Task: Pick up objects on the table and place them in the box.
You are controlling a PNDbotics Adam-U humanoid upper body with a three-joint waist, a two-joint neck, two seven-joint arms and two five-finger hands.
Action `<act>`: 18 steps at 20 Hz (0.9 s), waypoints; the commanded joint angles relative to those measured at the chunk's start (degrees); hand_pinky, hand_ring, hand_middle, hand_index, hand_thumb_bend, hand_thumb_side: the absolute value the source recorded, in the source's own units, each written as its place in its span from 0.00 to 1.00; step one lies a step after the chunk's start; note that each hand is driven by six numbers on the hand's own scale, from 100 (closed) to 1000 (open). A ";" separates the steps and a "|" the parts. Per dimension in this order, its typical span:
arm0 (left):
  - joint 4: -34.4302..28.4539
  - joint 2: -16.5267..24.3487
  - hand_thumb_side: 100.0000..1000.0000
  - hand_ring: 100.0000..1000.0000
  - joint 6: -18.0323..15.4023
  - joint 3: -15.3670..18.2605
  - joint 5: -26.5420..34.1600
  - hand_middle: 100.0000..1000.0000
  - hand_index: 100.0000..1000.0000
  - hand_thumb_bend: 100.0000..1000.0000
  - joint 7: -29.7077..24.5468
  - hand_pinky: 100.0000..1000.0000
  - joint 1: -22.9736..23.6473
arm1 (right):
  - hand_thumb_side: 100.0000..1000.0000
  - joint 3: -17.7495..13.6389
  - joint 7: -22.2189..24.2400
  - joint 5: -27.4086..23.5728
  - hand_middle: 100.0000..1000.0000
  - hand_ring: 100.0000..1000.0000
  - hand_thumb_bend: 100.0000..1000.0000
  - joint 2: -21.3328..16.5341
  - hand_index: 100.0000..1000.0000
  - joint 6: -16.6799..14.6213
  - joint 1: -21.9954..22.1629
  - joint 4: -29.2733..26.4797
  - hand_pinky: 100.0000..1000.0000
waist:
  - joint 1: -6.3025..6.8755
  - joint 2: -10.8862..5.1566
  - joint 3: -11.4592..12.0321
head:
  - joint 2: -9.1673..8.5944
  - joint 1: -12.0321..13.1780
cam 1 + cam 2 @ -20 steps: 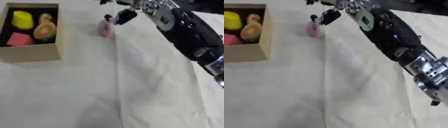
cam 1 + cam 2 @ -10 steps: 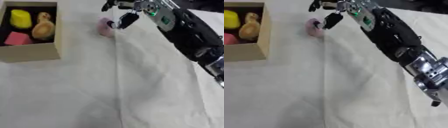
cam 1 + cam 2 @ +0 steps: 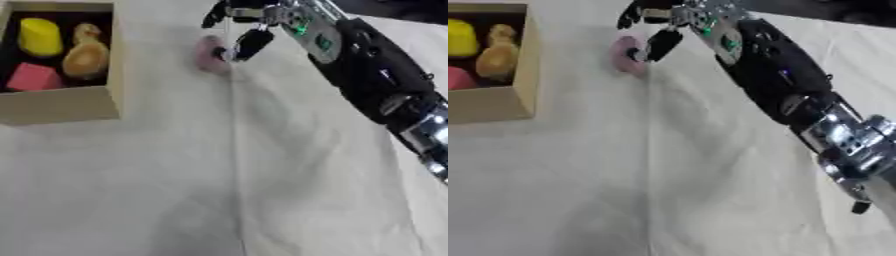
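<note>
1. At the far middle of the table point(image 3: 262, 190), the right hand point(image 3: 249, 22) is seen at the end of an arm stretched forward from the right side.
2. Its fingers point(image 3: 252, 42) are spread and pointed downward, closed on nothing.
3. A pink object point(image 3: 208, 54) lies just left of the fingertips, seemingly touched by one.
4. Further left of the hand, the box point(image 3: 61, 102) is found, holding yellow, tan and pink items.

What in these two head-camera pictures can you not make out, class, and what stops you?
- Small pink object: blurred in both views; its kind is unclear, and the right hand covers its right edge.
- Whether the fingers touch it: not clear.
- Open cardboard box: cut off by the right eye view's left edge, hiding part of the yellow item and pink block.
- Tan duck-like shape: blurred.
- Left hand: in neither view.
</note>
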 commanded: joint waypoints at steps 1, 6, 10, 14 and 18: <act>-0.33 1.85 0.81 0.78 -0.26 0.42 -0.07 0.76 0.89 0.56 0.06 0.82 -0.96 | 0.41 -1.01 -0.78 1.74 0.81 0.89 0.15 -0.45 0.89 -0.67 -1.48 1.30 0.89 | 0.50 -0.96 0.14 | -0.93 -0.29; -0.35 1.83 0.81 0.78 -0.32 0.42 -0.09 0.76 0.89 0.56 0.02 0.82 -0.96 | 0.36 -1.46 -1.77 4.04 0.78 0.88 0.18 0.04 0.85 -1.27 -1.49 2.93 0.89 | 0.37 -0.40 0.53 | -1.37 -0.54; -0.29 1.88 0.81 0.78 -0.30 0.51 -0.08 0.76 0.89 0.56 0.09 0.82 -0.80 | 0.26 -1.76 -2.88 3.96 0.58 0.82 0.11 0.41 0.65 -1.70 -1.41 3.45 0.88 | 0.42 -0.10 0.36 | -1.22 -0.52; -0.23 1.85 0.81 0.78 -0.31 0.44 -0.18 0.76 0.89 0.56 0.03 0.82 -0.73 | 0.03 -1.98 -5.87 1.78 0.46 0.73 0.00 0.56 0.53 -0.87 -1.88 2.12 0.85 | 0.53 -0.20 0.06 | -0.95 -0.53; -0.18 1.95 0.81 0.78 -0.32 0.46 -0.18 0.76 0.89 0.56 0.05 0.82 -0.56 | 0.00 -2.33 -9.73 0.56 0.44 0.69 0.00 0.49 0.50 1.09 -2.83 -0.27 0.84 | 0.68 -0.69 -0.25 | -0.72 -0.70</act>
